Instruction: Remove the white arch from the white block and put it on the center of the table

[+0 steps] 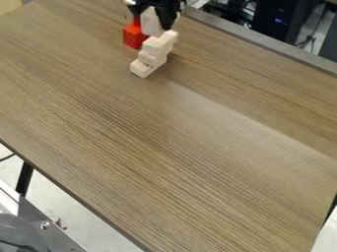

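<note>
My gripper (156, 9) hangs at the top edge of the camera view, above and behind the white blocks. A pale white piece (151, 23) stands upright directly below it, partly covered by the black gripper; whether it is held, or is the arch, I cannot tell. In front of that piece, a stepped stack of white blocks (153, 53) rests on the table (164, 147), rising from its low front end toward the gripper. The join between the separate white parts is hard to make out.
A red block (134, 36) stands just left of the white stack, with a narrower red part rising from it behind. The table's back edge runs from the top centre down to the right, with dark equipment (280, 19) beyond it.
</note>
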Controlling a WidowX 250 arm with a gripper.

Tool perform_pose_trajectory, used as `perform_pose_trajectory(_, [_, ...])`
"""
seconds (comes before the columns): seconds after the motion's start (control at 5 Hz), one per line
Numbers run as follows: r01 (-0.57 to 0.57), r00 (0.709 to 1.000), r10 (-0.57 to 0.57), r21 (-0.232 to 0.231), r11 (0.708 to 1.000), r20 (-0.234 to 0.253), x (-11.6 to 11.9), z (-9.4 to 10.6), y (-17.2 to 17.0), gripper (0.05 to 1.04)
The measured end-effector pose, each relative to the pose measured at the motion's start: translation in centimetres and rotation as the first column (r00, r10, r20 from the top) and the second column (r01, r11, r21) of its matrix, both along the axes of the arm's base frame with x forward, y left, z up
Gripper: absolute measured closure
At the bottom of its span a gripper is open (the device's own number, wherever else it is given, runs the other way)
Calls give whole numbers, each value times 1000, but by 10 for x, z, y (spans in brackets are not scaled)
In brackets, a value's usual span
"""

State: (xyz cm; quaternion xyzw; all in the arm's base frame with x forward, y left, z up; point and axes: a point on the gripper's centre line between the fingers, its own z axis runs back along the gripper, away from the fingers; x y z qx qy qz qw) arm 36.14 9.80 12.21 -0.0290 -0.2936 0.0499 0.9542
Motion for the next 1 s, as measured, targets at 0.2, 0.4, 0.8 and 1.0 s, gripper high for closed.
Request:
perform_pose_trajectory(0.2, [103, 995, -103, 31, 994, 10, -3, -5, -46, 493])
perform_pose_trajectory(0.4, [50, 998, -48, 43, 998, -49, -8, -29, -77, 493])
perform_pose_trajectory(0.8, [-41, 983, 54, 82, 996, -174, -9, -74, -98, 493])
perform_pose_trajectory(1.0, [-57, 979, 66, 50, 997, -193, -10, -79, -96, 493])
